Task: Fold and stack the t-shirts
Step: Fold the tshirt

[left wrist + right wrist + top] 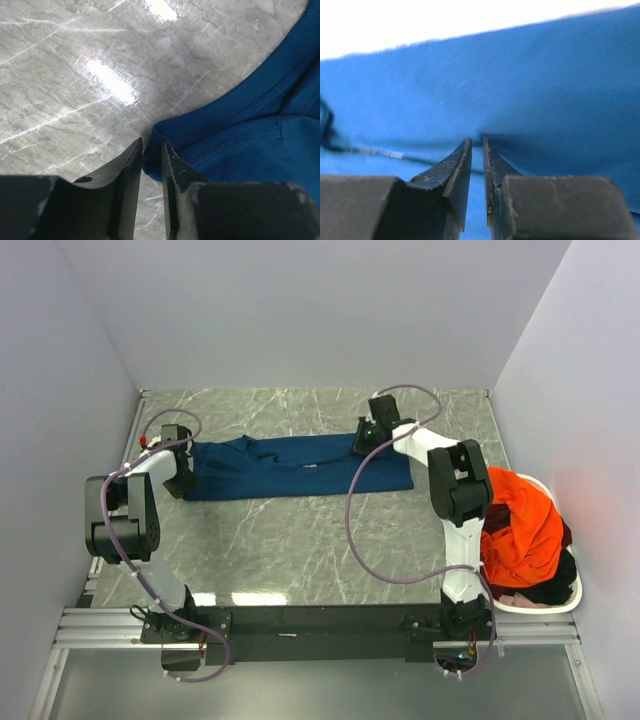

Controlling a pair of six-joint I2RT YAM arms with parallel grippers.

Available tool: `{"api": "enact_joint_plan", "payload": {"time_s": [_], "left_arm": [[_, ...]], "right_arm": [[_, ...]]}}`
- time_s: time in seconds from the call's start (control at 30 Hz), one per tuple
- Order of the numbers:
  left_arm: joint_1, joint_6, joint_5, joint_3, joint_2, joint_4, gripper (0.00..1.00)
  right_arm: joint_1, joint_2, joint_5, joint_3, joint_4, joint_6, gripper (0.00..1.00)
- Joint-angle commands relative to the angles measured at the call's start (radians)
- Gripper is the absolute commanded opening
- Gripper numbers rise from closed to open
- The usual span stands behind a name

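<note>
The left pincer [151, 145] was opening at a hem corner of the blue shirt [290, 465], which stretched flat from it across to the right pincer [477, 141], also opening over the cloth (a fold rose at its tips). Folding seemed hardly begun; the orange shirt [525, 525] and dark ones lay in the basket [570, 595], well to the right of the right pincer, with nothing stacked yet

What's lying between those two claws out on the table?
In the top view, the navy blue t-shirt lies stretched out on the marble table, spanning from the left gripper to the right gripper.
</note>
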Motion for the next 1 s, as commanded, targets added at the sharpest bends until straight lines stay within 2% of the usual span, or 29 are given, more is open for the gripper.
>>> {"api": "enact_joint_plan", "payload": {"time_s": [0.0, 0.27, 0.43, 0.73, 0.97], "left_arm": [[0.010, -0.012, -0.005, -0.011, -0.033, -0.022, 0.29], [0.014, -0.031, 0.031, 0.017, -0.148, -0.048, 0.41], [0.005, -0.043, 0.117, 0.040, -0.203, -0.058, 0.48], [-0.052, -0.084, 0.218, 0.042, -0.102, -0.021, 0.49], [-0.006, -0.077, 0.226, 0.015, 0.007, -0.007, 0.47]], "right_arm": [[-0.054, -0.023, 0.078, 0.049, -0.044, 0.035, 0.24], [-0.102, -0.266, 0.159, -0.171, -0.034, -0.009, 0.39], [-0.102, -0.369, 0.179, -0.279, -0.043, -0.025, 0.41], [-0.102, -0.337, 0.162, -0.340, -0.092, -0.028, 0.41], [-0.099, -0.267, 0.196, -0.323, -0.190, -0.023, 0.41]]}}
